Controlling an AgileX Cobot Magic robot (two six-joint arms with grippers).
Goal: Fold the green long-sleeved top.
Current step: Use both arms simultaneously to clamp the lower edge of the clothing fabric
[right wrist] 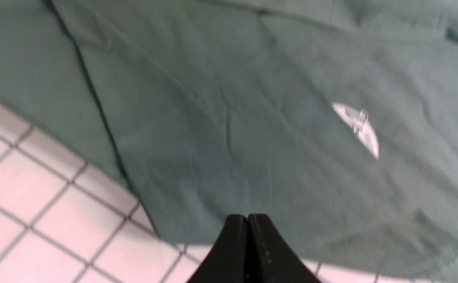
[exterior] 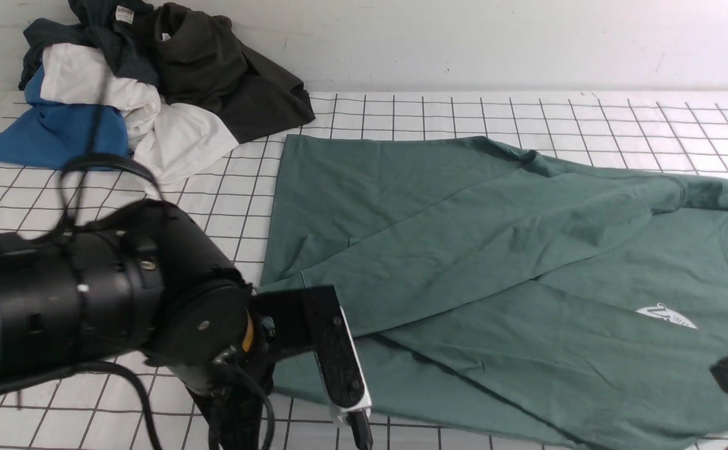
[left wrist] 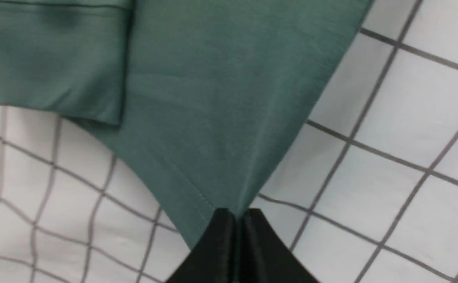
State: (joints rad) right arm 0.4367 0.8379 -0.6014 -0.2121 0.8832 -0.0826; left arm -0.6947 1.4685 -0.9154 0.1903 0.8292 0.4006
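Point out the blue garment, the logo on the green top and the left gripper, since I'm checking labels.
Blue garment (exterior: 57,134): front view, its spread lower part.
Logo (exterior: 667,315): front view, the visible part of the white print.
Left gripper (left wrist: 236,216): left wrist view, between its fingertips.

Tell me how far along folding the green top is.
Early on. Already done, it seems: the green top lies spread out, one side folded slantwise over the body, partly covering its white logo. In hand: the left pincer is shut on an edge of the top. Left: the body is still wide and unfolded; the right pincer is shut, holding nothing.
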